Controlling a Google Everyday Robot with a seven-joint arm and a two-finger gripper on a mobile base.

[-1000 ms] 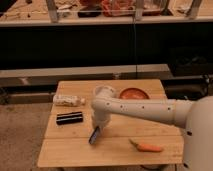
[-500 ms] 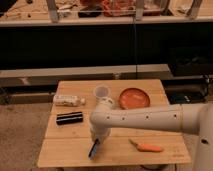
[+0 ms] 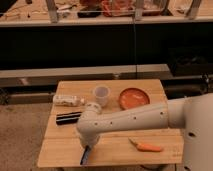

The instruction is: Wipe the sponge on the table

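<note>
The sponge (image 3: 85, 155), a thin dark slab with a bluish face, rests on the near left part of the light wooden table (image 3: 160, 152), close to the front edge. My gripper (image 3: 87, 148) reaches down from the white arm and is on the sponge's upper end, pressing it to the planks. The arm stretches in from the right across the table's middle and hides the wrist and part of the tabletop.
A black bar-shaped block (image 3: 68, 118) lies at the left. Behind it lies a small white bottle (image 3: 68, 100). A white cup (image 3: 101, 94) and an orange plate (image 3: 134, 97) stand at the back. A carrot (image 3: 145, 147) lies near the front right.
The arm has swung the sponge toward the near left, a little closer to the front edge, over the last second.
</note>
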